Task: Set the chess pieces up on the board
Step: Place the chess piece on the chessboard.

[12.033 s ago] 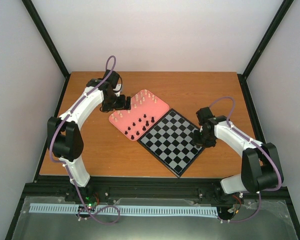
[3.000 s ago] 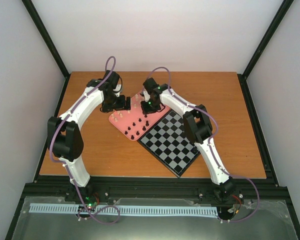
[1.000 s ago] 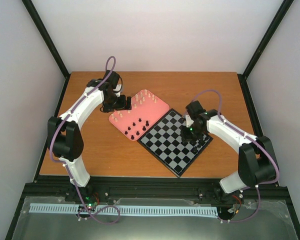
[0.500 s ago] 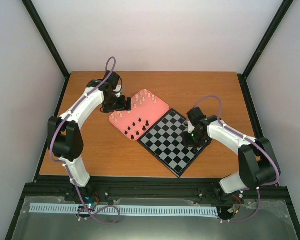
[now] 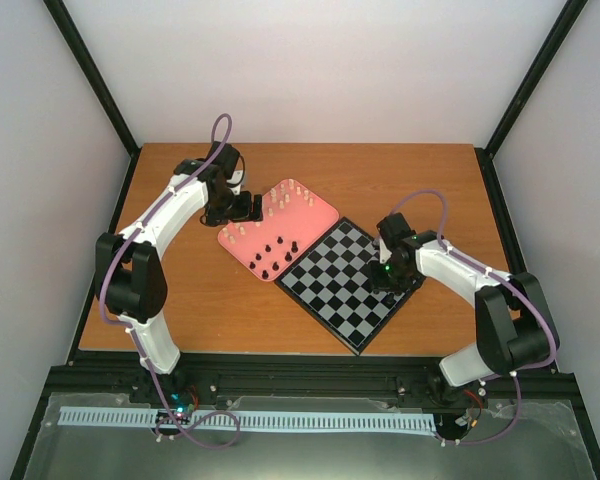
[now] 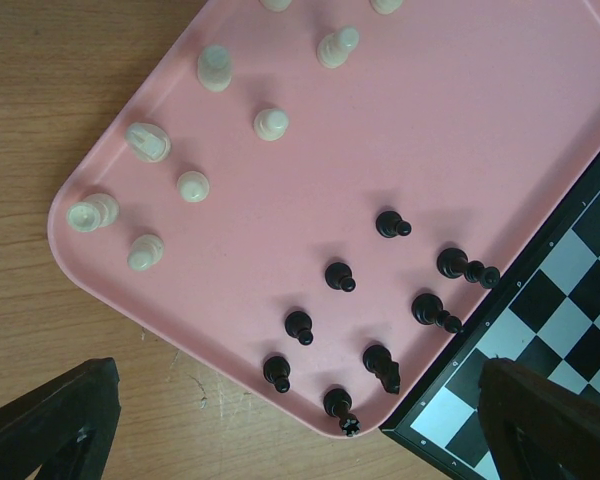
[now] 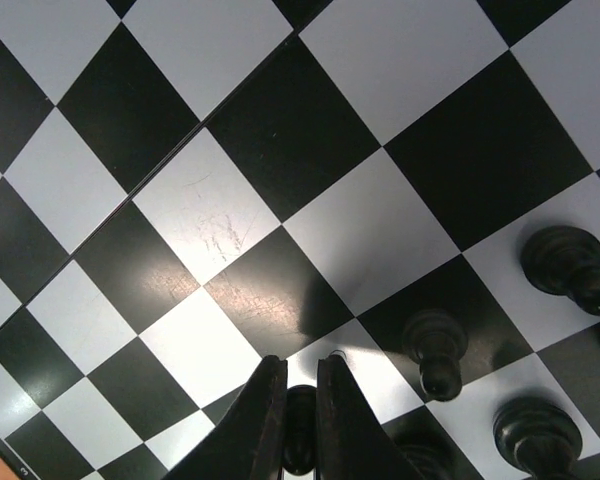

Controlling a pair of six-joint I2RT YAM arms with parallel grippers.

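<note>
compared with three seconds ago, the right gripper (image 5: pixel 384 275) is not over the pink tray (image 5: pixel 322 211) any more; it is now low over the board (image 5: pixel 330 292), near its right corner, and in the last half second it moves only a little toward that corner. the left arm does not change its place in all these pictures. in the right wrist view the two fingers (image 7: pixel 261 420) are clenched on a small black piece (image 7: pixel 300 440), which stands upright between them over a pale square; we cannot tell if its base touches the board. just beside it, toward the right of that view, three more black pieces (image 7: pixel 435 350) stand on their own squares, apart from each other and free of the fingers. the rest of the board that we see is bare checks. the left gripper (image 5: pixel 242 207) hangs over the near left end of the tray, and in its wrist view its fingers (image 6: pixel 60 425) are spread wide and released, holding nothing. under it the other chess pieces are in the tray: eight black ones (image 6: pixel 338 276) are in a group near the edge that lies next to the board, and cream ones (image 6: pixel 271 123) are spread toward the other side, seven whole in view and more cut by the upper edge. the tray lies on the wooden table (image 5: pixel 200 300), with one edge just beside the far left edge of the board.
</note>
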